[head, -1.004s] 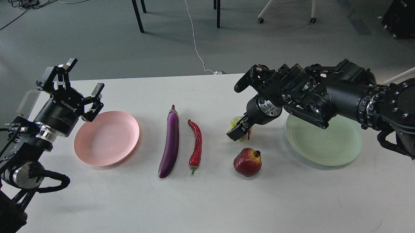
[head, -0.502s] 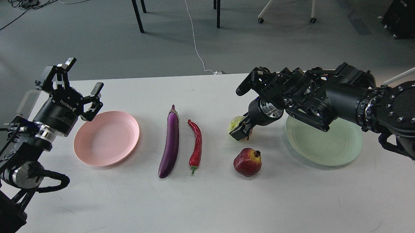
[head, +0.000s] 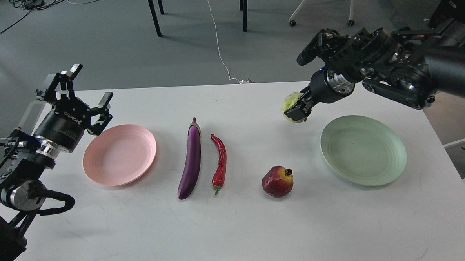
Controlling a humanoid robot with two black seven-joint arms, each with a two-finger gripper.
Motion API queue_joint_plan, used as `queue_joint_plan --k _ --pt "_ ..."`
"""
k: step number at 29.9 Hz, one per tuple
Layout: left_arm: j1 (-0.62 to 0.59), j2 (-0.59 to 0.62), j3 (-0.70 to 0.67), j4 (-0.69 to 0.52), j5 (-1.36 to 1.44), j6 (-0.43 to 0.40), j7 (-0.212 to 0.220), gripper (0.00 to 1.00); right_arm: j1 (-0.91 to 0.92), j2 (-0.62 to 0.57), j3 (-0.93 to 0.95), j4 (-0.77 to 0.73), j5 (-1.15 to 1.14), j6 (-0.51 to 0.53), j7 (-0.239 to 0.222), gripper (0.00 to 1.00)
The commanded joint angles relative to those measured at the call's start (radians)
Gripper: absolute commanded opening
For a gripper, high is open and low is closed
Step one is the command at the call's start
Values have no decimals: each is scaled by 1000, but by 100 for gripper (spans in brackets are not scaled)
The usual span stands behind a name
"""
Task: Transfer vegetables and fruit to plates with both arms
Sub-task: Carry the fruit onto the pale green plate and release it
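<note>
The right pincer [head: 297,112] has lifted the yellow-green fruit [head: 290,103] off the worktop [head: 237,232], gripping it, ready for the green plate [head: 363,150] at 4 o'clock.

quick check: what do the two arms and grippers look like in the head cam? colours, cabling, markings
Both arms are black with silver metal joint rings. The left gripper has two skeletal black fingers on a cylindrical body with white lettering; black cable loops hang near its base. The right gripper is black on a silver-ringed wrist. No sleeves.
</note>
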Motion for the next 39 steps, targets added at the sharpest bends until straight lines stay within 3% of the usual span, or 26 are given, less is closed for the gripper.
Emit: queue_joint_plan --k 1,6,13,17,22,25,34,39 --pt "0 0 0 -8 0 0 0 98 -11 -128 -37 17 -56 -19 0 36" --pt "-2 -1 0 -21 0 0 0 98 -74 -197 -80 6 -66 -90 0 37" --pt "-2 3 -2 -32 0 0 0 98 -131 -190 -74 -43 -64 -121 0 41" --pt "0 6 -14 -34 0 0 0 98 -170 -161 -74 -70 -63 -128 0 58" --pt "-2 6 -15 -35 0 0 0 98 -189 -127 -72 -75 -53 -132 0 69" --pt "-2 6 -17 -35 0 0 0 98 -190 -122 -72 -83 -50 -132 0 93" --pt "0 9 -19 -35 -2 0 0 98 -180 -125 -72 -71 -46 -128 0 98" --pt "-2 11 -20 -35 -2 0 0 98 -76 -138 -19 66 14 -121 0 98"
